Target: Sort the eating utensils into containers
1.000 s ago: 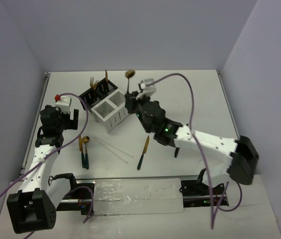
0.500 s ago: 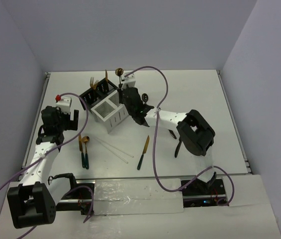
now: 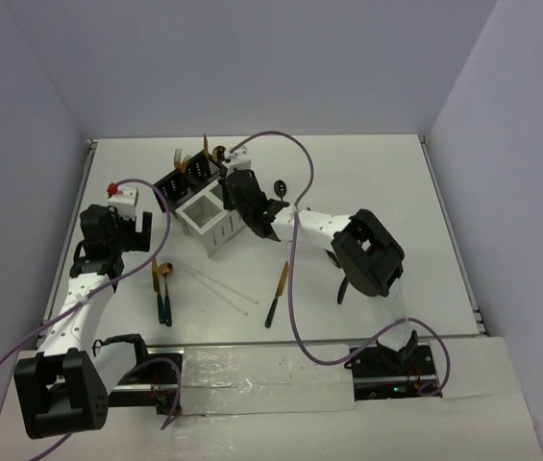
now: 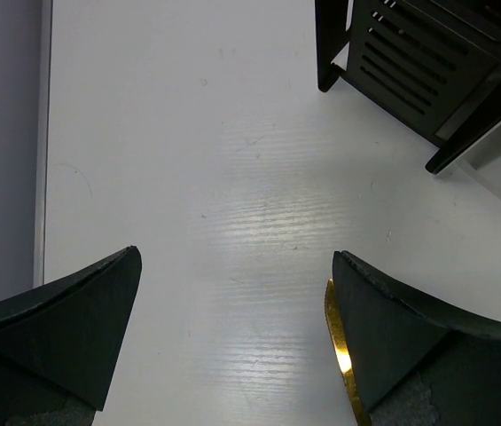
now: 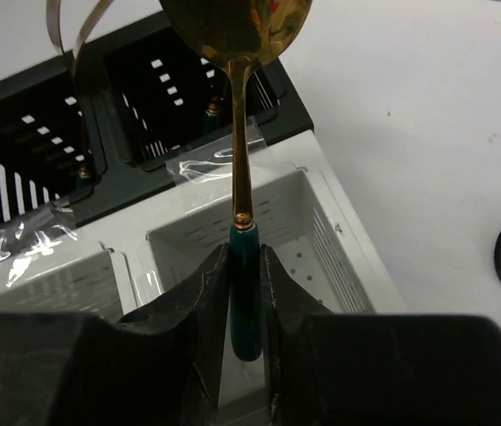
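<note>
Grey-walled tabletop (image 3: 367, 182): my right pincer (image 5: 246, 266) grips a gold-headed spoon (image 5: 241, 133) by its green handle, white container (image 5: 356, 266) just ahead, black container (image 5: 2, 89) beyond. Placement step, I judge; next, centre, lower, release. Left pincer (image 4: 234, 257) gapes.

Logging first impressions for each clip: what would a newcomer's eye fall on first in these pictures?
First, the right gripper, clamped on a gold spoon with a dark green handle, held head up at the white box beside the black box. Next, the loose pieces on the table: the white chopsticks and a knife. The left gripper hangs open at the left.
</note>
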Robot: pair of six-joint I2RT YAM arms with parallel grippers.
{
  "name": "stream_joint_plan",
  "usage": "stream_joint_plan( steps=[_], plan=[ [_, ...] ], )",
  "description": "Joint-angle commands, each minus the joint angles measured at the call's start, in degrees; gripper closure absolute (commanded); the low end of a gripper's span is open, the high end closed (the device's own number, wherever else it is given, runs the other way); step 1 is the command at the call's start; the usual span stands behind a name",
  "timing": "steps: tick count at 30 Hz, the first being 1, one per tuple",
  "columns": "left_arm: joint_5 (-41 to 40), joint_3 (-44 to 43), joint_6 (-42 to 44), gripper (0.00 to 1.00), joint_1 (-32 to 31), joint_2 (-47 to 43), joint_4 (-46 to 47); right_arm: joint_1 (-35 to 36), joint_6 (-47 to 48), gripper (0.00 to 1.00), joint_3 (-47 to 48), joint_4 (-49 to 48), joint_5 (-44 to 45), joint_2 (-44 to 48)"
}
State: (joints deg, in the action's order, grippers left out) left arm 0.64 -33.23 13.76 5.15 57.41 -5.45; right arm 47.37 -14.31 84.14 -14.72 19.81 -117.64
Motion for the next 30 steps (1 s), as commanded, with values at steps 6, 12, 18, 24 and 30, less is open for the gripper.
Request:
stream_joint_plan(
  steps=[6, 12, 18, 24, 30],
  plan=[
    [0.1, -0.5, -0.2, 0.01, 0.7, -0.4, 2.1, 0.3, -1.7, 0.56, -2.5, 1.2, -4.3, 6.7],
    [0.1, -0.4, -0.1, 0.01, 0.7, -0.6, 2.0, 0.0, -1.7, 0.47, -4.4, 3.1, -4.8, 13.0],
    [0.0, -0.3, 0.0, 0.01, 0.8, -0.8, 1.9, -6.1, -8.4, 0.46, -4.5, 12.0, -7.9, 19.7],
    [0.7, -0.3, 0.0, 0.01, 0.7, -1.3, 1.8, -11.4, -10.0, 0.39, 2.3, 30.4, -10.0, 14.5],
    [1.0, -0.2, 0.0, 0.01, 0.9, -1.5, 1.7, -14.2, -9.2, 0.24, 10.2, 42.9, -8.1, 5.5]
  ],
)
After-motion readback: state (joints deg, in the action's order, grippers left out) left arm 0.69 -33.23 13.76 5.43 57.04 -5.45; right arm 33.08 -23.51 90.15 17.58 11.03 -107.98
